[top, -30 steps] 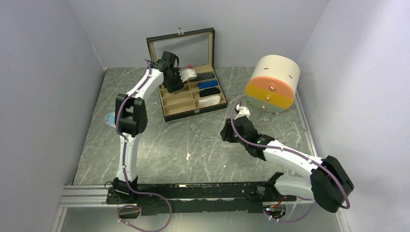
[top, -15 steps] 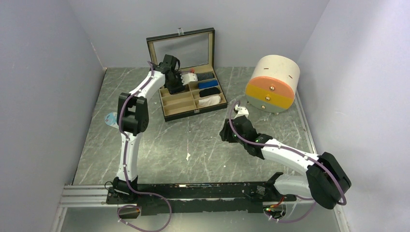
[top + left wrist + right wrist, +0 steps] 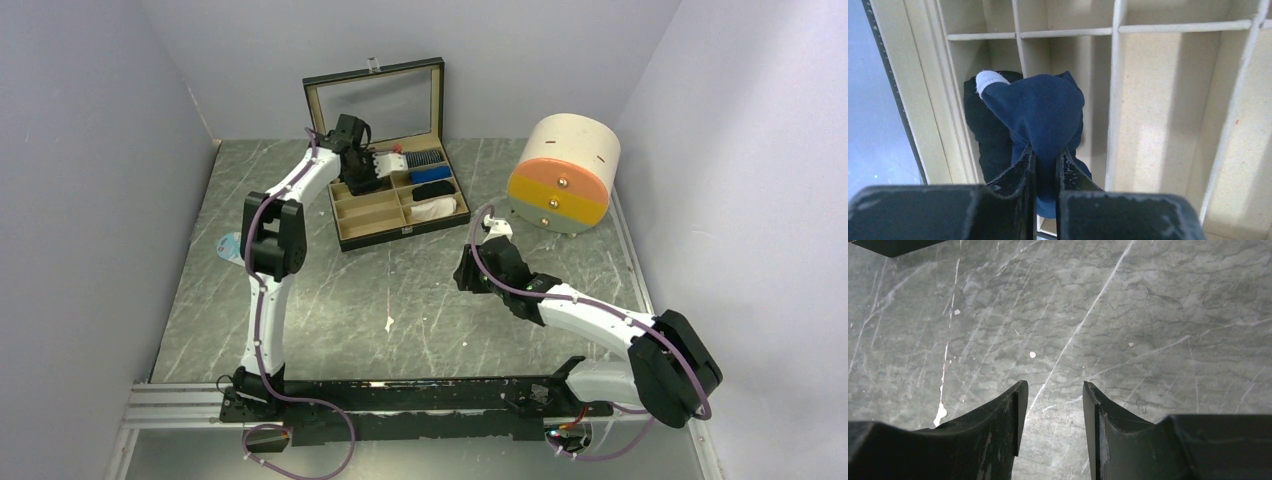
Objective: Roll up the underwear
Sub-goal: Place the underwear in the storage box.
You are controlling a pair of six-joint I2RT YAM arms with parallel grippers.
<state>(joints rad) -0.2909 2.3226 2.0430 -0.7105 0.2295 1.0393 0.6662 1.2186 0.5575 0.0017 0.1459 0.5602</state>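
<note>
We've got a grey marble table (image 3: 400,300) walled in on three sides, with most of its middle open between the two arms. At the far right a round cabinet (image 3: 562,175) with an orange and a yellow drawer sits close to the right wall. A divided box (image 3: 400,233) sits at the back left of centre with its lid (image 3: 375,95) standing up, well apart from the cabinet.

The right gripper (image 3: 1054,387) hangs low over bare marble, its fingers spread with nothing between them. It's well apart from the box and the cabinet, so there's room on every side.

The left gripper (image 3: 1046,152) is over the box, and it's tight in there. Its fingers are pinched almost together on the navy underwear (image 3: 1040,112), which bunches up ahead of the tips over the narrow compartments. Thin dividers (image 3: 1114,75) run close on both sides.

The black underwear (image 3: 985,130) lies under it, in a narrow slot close to the box's outer wall. We can't tell if the two cloths touch. The navy one's white trim (image 3: 989,80) pokes out at its far left edge, just above the black one.
</note>
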